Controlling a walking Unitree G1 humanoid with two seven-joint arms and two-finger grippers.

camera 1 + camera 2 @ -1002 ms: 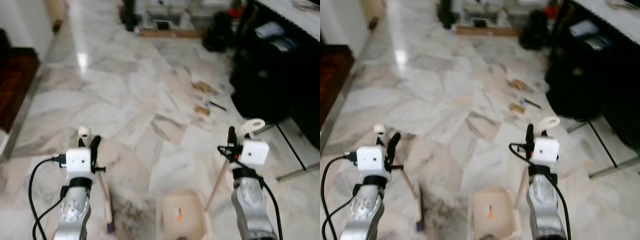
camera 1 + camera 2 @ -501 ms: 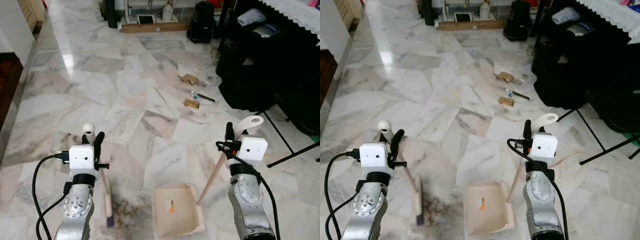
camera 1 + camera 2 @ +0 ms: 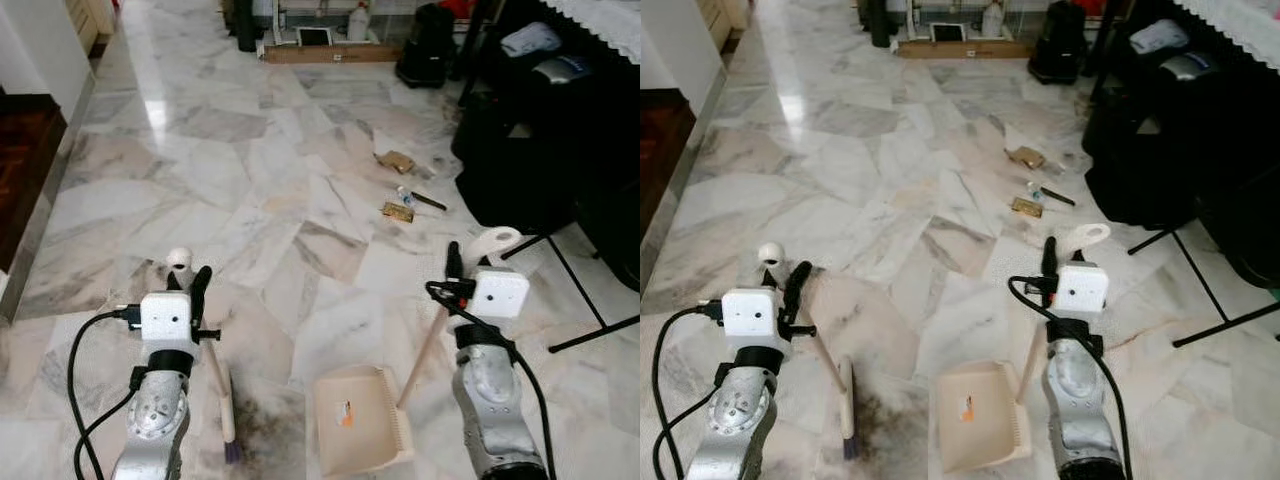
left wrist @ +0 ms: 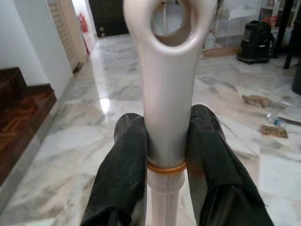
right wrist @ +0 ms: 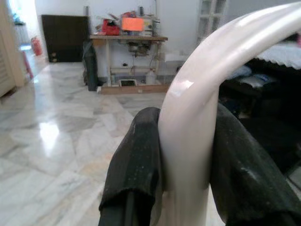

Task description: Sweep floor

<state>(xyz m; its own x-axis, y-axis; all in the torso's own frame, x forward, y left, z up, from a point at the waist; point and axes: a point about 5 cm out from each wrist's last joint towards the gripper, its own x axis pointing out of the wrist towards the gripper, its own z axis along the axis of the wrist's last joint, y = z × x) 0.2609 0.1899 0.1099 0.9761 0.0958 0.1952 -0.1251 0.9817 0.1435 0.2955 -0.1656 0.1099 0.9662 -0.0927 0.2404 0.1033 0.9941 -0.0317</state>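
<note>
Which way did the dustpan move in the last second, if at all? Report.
No. The dustpan still sits just right of the dark stain; the camera shifted.

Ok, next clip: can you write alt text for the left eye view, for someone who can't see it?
Seen from its head, a robot stands on a marble floor, its left gripper holding a brush and its right gripper holding the handle of a cream dustpan resting on the floor between the arms. Small litter lies ahead, near dark furniture on the right.
</note>
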